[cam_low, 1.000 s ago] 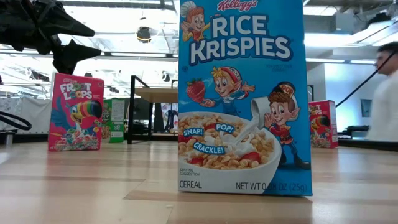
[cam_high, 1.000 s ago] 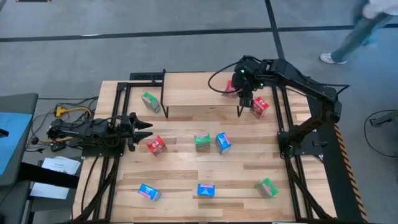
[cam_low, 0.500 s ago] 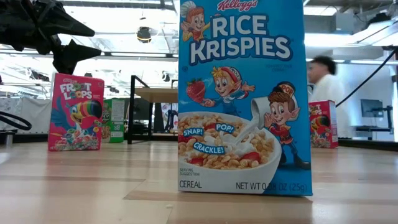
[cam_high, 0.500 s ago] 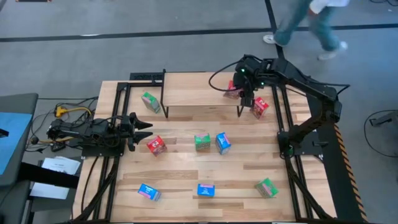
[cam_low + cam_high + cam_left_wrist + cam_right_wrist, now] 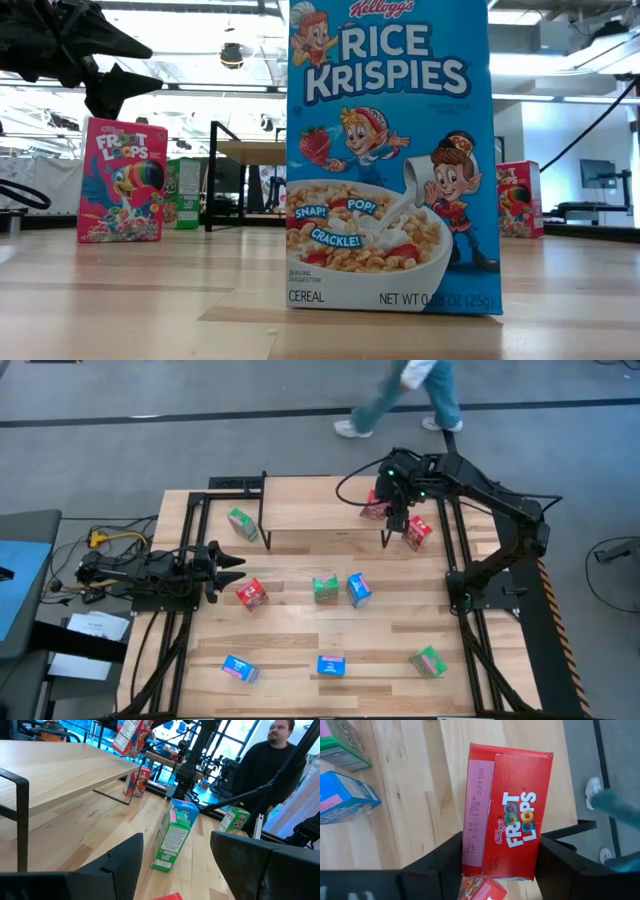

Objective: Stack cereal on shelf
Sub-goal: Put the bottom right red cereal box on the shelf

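Right gripper [image 5: 385, 510] sits at the upper right of the high view, above the right end of the shelf, clenched on a red Froot Loops box [image 5: 507, 837]; in the right wrist view that box fills the gap between the two dark fingers [image 5: 442, 860], its printed face up.

Left gripper [image 5: 228, 563] rests at the left edge of the desk [image 5: 300, 650], left of centre in the high view, its fingers spread and holding nothing.

Largest of the things, the desk of pale wood slats fills the middle of the high view. The shelf [image 5: 320, 510], a light board on thin black legs, stands at its upper middle.

Eight cereal boxes lie scattered on the desk. A second red box [image 5: 418, 532] stands just right of the shelf, below the held one, and a third red box [image 5: 251, 593] lies just beside the left gripper. A green box [image 5: 242, 523] leans at the shelf's left end, another green box [image 5: 325, 588] sits at centre touching or nearly touching a blue box [image 5: 359, 589], and a third green box [image 5: 428, 661] lies lower right. Two more blue boxes [image 5: 239, 669] [image 5: 331, 665] lie along the bottom.

A person [image 5: 405, 395] walks across the floor at the top of the high view.
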Tool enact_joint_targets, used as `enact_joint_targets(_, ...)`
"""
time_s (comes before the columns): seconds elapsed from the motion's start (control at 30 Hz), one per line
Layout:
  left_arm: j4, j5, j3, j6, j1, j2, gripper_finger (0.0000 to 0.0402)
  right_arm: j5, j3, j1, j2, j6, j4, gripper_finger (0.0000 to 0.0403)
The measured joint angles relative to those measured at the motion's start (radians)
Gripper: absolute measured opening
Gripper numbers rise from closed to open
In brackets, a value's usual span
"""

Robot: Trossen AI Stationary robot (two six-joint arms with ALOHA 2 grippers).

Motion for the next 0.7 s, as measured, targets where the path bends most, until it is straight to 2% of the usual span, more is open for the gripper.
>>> enact_joint_targets(0.33, 0.0, 0.0, 0.0, 0.002, 0.0, 0.0, 0.0222, 0.014, 0.0, -0.008, 0.0, 0.017, 0.002, 0.0253)
enact_joint_targets(0.57, 0.0, 0.0, 0.0, 0.002, 0.0, 0.0, 0.0222, 0.017, 0.0, -0.009, 0.0, 0.016, 0.009, 0.0256)
enact_joint_targets(0.7, 0.0, 0.0, 0.0, 0.002, 0.0, 0.0, 0.0222, 0.064, 0.0, -0.009, 0.0, 0.015, 0.017, 0.0256)
